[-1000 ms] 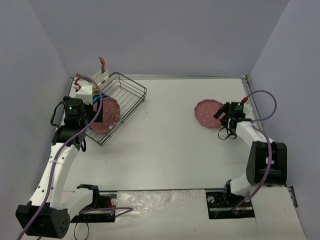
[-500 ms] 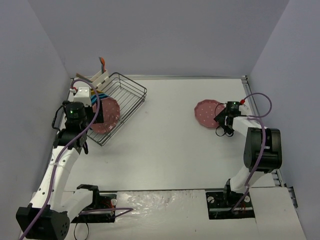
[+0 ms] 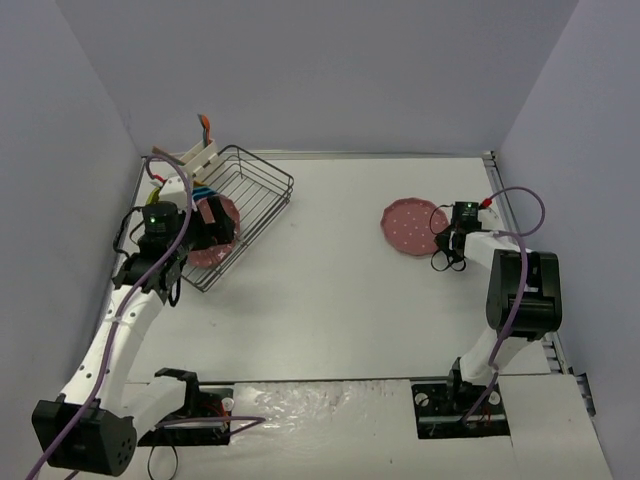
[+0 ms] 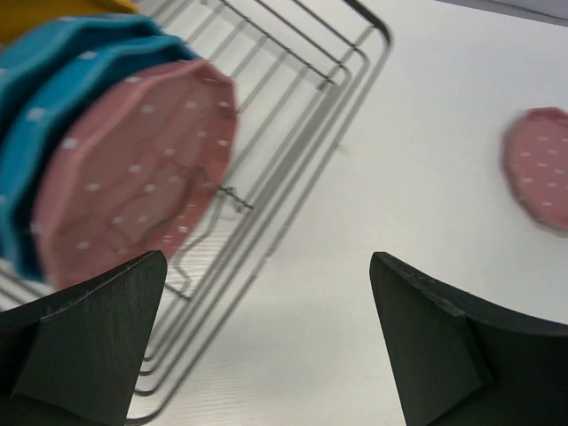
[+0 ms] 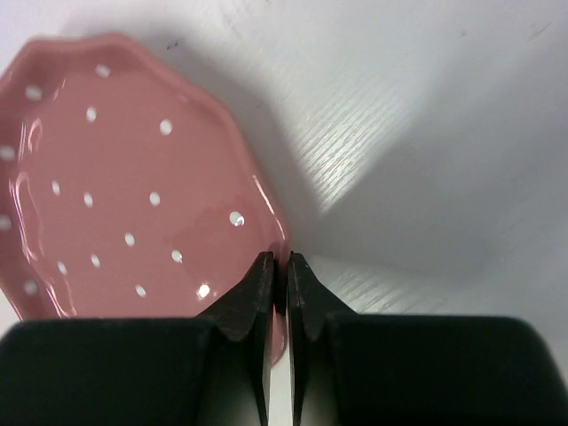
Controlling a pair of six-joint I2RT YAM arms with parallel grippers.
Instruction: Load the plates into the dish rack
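A pink plate [image 5: 133, 186] is lying on the surface [image 3: 330, 290], its rim caught by the right gripper [image 5: 277, 266], which is pinching it; the plate is spreading ahead and left of that gripper. The dish rack [image 3: 262, 195] is sitting well apart, just ahead of the left gripper [image 4: 266, 328], which is hovering spread wide. The rack is holding a racked pink plate [image 4: 133, 186], teal plates [image 4: 53, 80] and a yellow one on edge.

A flat white counter [image 3: 330, 290] fills the floor of the scene, its surface showing a fine streaked grain up close [image 5: 417, 133]. Plain pale lavender-grey walls [image 3: 320, 70] close it in at the back and on both sides. A thin metal strip [image 3: 498, 195] runs along the counter's right edge. A small orange object [image 3: 204, 124] stands at the far left corner; too small to identify.
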